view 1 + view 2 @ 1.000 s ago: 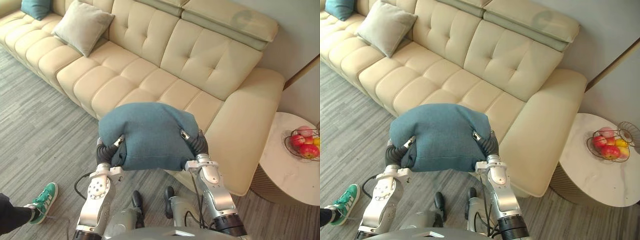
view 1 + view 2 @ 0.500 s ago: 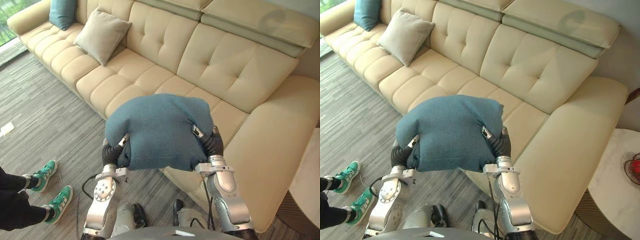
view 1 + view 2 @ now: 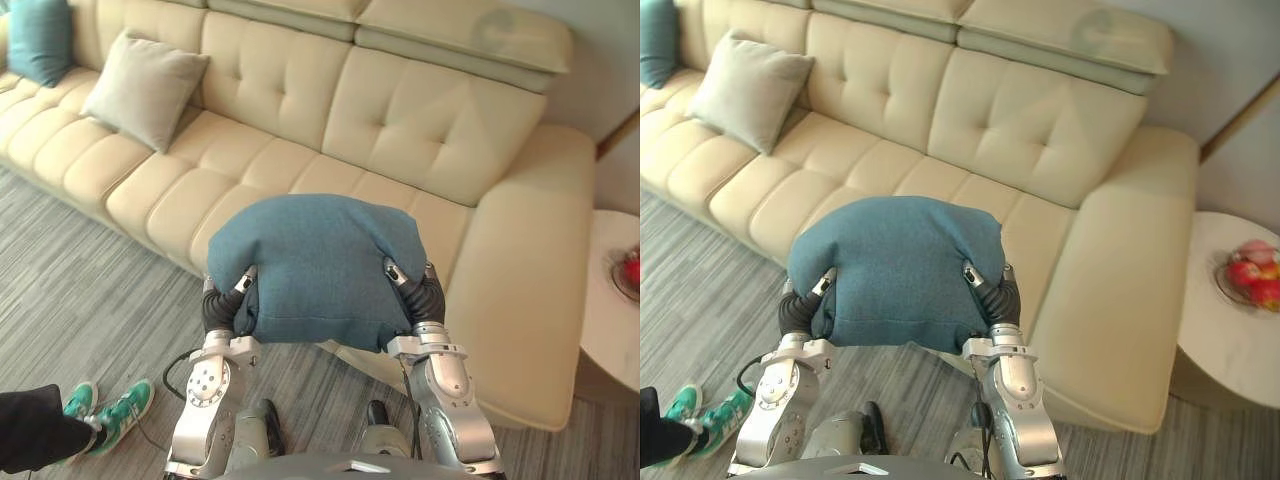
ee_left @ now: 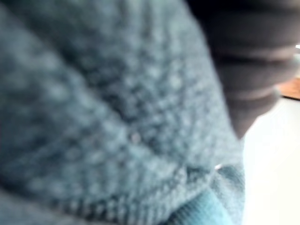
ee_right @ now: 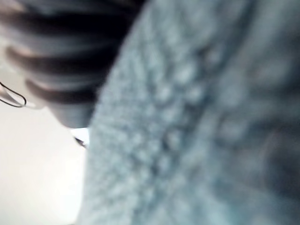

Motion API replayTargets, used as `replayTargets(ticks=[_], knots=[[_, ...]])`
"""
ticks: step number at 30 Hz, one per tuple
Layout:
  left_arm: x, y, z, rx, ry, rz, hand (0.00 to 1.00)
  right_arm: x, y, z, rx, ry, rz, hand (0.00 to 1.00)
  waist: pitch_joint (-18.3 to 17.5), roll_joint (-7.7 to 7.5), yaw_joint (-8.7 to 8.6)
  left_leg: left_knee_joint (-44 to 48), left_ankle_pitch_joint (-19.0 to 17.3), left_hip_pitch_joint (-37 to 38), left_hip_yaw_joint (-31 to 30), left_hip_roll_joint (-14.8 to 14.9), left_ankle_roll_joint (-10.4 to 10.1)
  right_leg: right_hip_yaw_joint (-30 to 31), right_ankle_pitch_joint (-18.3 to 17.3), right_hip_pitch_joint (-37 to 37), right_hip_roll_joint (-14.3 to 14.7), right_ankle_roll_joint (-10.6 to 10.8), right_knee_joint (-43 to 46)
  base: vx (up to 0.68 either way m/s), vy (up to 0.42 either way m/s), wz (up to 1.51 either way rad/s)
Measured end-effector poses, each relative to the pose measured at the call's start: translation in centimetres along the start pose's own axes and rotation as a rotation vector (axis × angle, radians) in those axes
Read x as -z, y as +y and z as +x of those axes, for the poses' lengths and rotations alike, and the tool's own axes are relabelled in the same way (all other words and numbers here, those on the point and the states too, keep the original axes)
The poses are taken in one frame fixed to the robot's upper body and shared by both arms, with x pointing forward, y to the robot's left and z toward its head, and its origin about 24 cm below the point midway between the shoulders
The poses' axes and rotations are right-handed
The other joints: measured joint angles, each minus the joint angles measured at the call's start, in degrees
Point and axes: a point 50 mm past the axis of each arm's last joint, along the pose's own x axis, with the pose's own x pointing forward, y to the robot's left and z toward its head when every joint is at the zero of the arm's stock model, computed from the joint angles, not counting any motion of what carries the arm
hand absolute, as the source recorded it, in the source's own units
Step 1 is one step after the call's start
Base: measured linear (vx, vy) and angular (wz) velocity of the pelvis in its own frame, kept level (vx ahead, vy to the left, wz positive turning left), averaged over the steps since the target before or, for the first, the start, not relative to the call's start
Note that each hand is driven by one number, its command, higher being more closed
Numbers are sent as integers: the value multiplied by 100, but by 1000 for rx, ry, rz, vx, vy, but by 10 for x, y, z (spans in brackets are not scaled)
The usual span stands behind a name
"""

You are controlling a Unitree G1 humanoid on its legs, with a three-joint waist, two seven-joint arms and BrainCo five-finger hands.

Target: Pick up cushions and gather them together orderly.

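Observation:
A large teal cushion [image 3: 315, 260] hangs in the air in front of the cream sofa [image 3: 420, 110], held between my two hands. My left hand [image 3: 222, 305] presses into its left lower side and my right hand [image 3: 425, 298] into its right lower side, and both sink into the fabric. Teal knit fabric lies right against the left wrist view [image 4: 93, 117] and the right wrist view [image 5: 211, 117]. A beige cushion [image 3: 143, 88] leans on the sofa's backrest at the far left. A second teal cushion [image 3: 40, 38] stands beyond it.
The sofa's wide armrest [image 3: 535, 270] lies to my right. A round white side table [image 3: 1240, 320] with a fruit basket [image 3: 1252, 275] stands past it. A person's green shoes [image 3: 110, 412] and dark leg [image 3: 30, 440] are on the grey carpet at lower left.
The whole picture has swung right and back left, so the camera moved. The teal cushion stays held the same way between both hands.

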Motion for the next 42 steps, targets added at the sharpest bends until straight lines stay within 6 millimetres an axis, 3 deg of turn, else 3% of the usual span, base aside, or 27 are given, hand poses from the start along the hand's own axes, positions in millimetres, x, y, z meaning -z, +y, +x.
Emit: replayTargets(ticks=[2, 3, 5, 7, 9, 11, 13, 15, 17, 18, 19, 20, 22, 24, 25, 26, 27, 31, 36, 40, 42], knots=[[0, 2, 2, 2, 0, 17, 100, 7, 0, 0, -8, 31, 19, 100, 26, -19, -73, -115, 25, 38, 89, 27, 25, -356, 21, 2, 143, -57, -274, 20, -2, -54], [2, 4, 3, -6, 9, 21, 100, 9, 0, 2, -14, 44, 22, 100, 53, -2, -125, -181, 39, 64, 145, 63, 3, -408, 145, 42, 242, -144, -500, 6, -33, -41], [2, 5, 3, -7, 15, 24, 100, 10, 0, 2, -23, 48, 26, 100, 62, -2, -169, -297, 102, 86, 127, 92, -59, -409, 430, 194, 369, -122, -874, 40, -46, -33], [3, 4, 3, -1, 18, 25, 100, 10, -2, 2, -19, 48, 34, 100, 66, 1, -262, -396, 150, 106, -41, 89, -125, -414, 491, 273, 428, -189, -1028, 48, -74, -10], [4, 0, 3, 12, 26, 28, 100, 11, -6, -2, -8, 54, 37, 100, 99, 56, -301, -454, 101, 219, -261, 144, -223, -559, 359, 442, 497, -307, -983, 27, -91, 29], [5, -5, 2, 41, 31, 19, 100, 9, -11, -9, 4, 50, 37, 100, 113, 97, -380, -453, 8, 305, -603, 158, -349, -867, -37, 554, 451, -360, -603, 49, -82, 71], [5, -6, 1, 44, 30, 15, 100, -1, -11, -17, 6, 13, 48, 100, 144, 186, -314, -470, 37, 432, -812, 228, -477, -1157, -441, 639, 395, -381, -158, 96, -102, 60], [4, -6, -1, 44, 27, 10, 100, -6, -11, -22, 7, -6, 55, 100, 100, 275, -201, -250, 73, 397, -825, 323, -501, -1245, -570, 648, 388, -366, -58, 125, -90, 29], [-1, -8, -1, 40, 6, -14, 100, -14, -10, -24, 1, -41, 62, 100, 111, 422, -93, 737, 110, -59, -840, 631, -556, -1340, -707, 741, 512, -415, 2, 151, -123, 19], [-1, -9, -1, 38, 4, -21, 100, -16, -10, -24, 1, -46, 64, 100, 109, 441, -82, 997, 162, -157, -840, 702, -612, -1348, -720, 807, 534, -434, -8, 160, -76, 6], [-2, -10, -1, 37, 1, -32, 100, -18, -10, -26, 4, -55, 67, 100, 120, 414, -62, 1548, 345, -424, -837, 834, -566, -1337, -726, 957, 509, -451, -84, 155, -27, -5], [-1, -12, -2, 39, 4, -38, 100, -20, -11, -27, 8, -60, 68, 100, 120, 398, -19, 1588, 306, -466, -827, 835, -527, -1314, -726, 1063, 469, -451, -158, 147, -8, -13], [-1, -14, -2, 52, 5, -47, 100, -27, -13, -29, 21, -90, 72, 100, 122, 388, 25, 1079, 104, -469, -850, 829, -304, -1155, -728, 1165, 431, -450, -319, 100, 67, -29], [-1, -18, -2, 66, 3, -52, 100, -30, -16, -29, 32, -106, 69, 100, 121, 382, 48, 290, 133, -446, -1023, 734, -315, -1023, -673, 1184, 376, -359, -385, 97, 153, -38], [-1, -18, -2, 67, 5, -55, 100, -31, -16, -29, 34, -109, 69, 100, 95, 424, 87, -370, 370, -319, -1315, 634, -367, -891, -637, 1157, 376, -234, -426, 105, 232, -60], [0, -19, -3, 66, 7, -60, 100, -30, -16, -29, 34, -108, 68, 100, 45, 504, 136, -693, 904, -269, -1454, 612, -485, -751, -633, 1093, 403, -131, -413, 161, 358, -78], [2, -15, -2, 67, 17, -36, 100, -23, -15, -29, 45, -79, 83, 100, 5, 308, 142, -688, 936, -232, -1286, 464, -597, -547, -538, 1040, 288, -10, -532, 123, 270, -56], [10, -8, -2, 64, 50, 6, 100, -16, -11, -27, 54, -51, 110, 100, -25, 12, 103, -651, 814, -254, -1014, 158, -385, -353, -223, 1002, 1, 92, -905, 60, 208, -27], [11, -3, -1, 67, 58, 42, 100, 0, -11, -21, 52, 11, 102, 100, -17, -9, 45, -606, 748, -439, -944, -12, -284, -286, -43, 845, -107, 37, -1148, -19, 141, -15], [11, -1, 0, 62, 58, 46, 100, 3, -10, -15, 44, 22, 88, 100, -9, -17, 44, -480, 719, -633, -1054, -15, -291, -139, 76, 682, -84, 168, -1284, -53, 10, -19], [11, -1, 0, 61, 56, 46, 100, 2, -10, -14, 42, 16, 88, 100, 12, -50, 35, -447, 665, -644, -1063, -15, -292, -35, 111, 635, -66, 121, -1323, -61, 9, -22]])
